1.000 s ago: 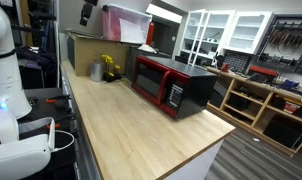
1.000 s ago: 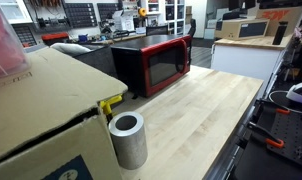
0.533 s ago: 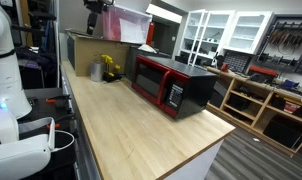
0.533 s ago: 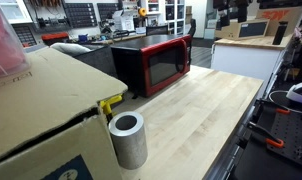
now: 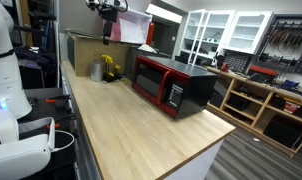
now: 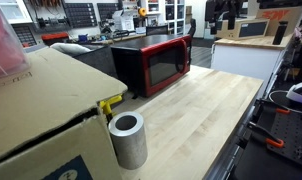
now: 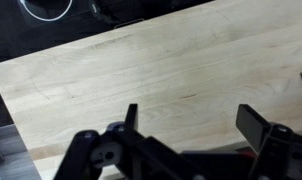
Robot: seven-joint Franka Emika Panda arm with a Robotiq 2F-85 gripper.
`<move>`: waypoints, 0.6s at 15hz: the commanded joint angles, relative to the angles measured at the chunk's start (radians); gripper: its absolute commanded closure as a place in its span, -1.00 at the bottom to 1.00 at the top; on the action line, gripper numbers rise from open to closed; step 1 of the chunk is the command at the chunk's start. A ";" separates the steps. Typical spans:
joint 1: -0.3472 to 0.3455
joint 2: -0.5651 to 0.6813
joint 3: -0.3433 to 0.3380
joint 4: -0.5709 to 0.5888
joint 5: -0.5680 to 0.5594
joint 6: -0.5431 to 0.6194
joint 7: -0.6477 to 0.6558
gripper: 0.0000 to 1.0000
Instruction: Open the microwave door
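The microwave stands on the wooden counter, black-bodied with a glossy red front. It also shows in an exterior view. The microwave door, red-framed with a dark window, is shut flat against the oven. My gripper hangs high above the counter, well away from the microwave, and shows at the top edge of an exterior view. In the wrist view the gripper is open and empty over bare wood; the microwave's edge shows at the bottom of that view.
A brown cardboard box stands at the counter's end, large in an exterior view. Beside it are a grey cylinder and a yellow object. A pink bin sits on the box. The counter edge drops off.
The arm has moved along the top of both exterior views, coming further into the frame. The microwave and its door have not moved.
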 commanded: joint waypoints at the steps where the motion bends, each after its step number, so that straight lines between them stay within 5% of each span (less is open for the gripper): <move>1: -0.031 0.104 -0.035 0.031 -0.050 0.101 -0.035 -1.00; 9: -0.085 0.344 -0.123 0.126 -0.219 0.325 -0.119 -1.00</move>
